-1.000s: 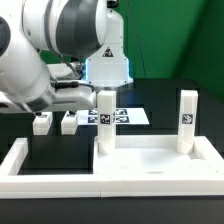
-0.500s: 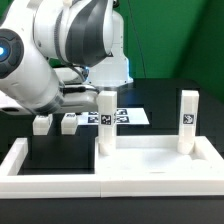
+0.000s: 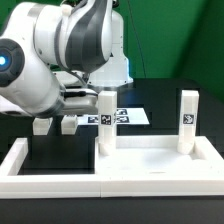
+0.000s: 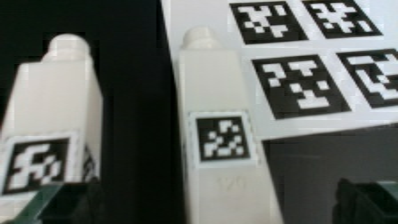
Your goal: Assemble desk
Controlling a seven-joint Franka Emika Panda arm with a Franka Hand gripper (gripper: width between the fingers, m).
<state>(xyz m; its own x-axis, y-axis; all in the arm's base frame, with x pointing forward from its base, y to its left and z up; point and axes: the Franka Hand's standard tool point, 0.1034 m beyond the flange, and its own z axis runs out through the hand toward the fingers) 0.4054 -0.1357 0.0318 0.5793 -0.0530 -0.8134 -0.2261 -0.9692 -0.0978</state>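
- Black table fills the scene, with white border bars along its near edge and the exterior view's left.
- Desk top lies flat on the exterior view's right, against the near bar.
- One upright leg and a second upright leg stand on the top's two corners away from the camera.
- Two loose legs lie side by side, slightly apart, on the table: one just beside the marker board, the other further from it.
- Robot arm leans over the loose legs.
- Gripper hangs above them, its fingers spread wide and holding nothing; the leg by the marker board lies under the gap.
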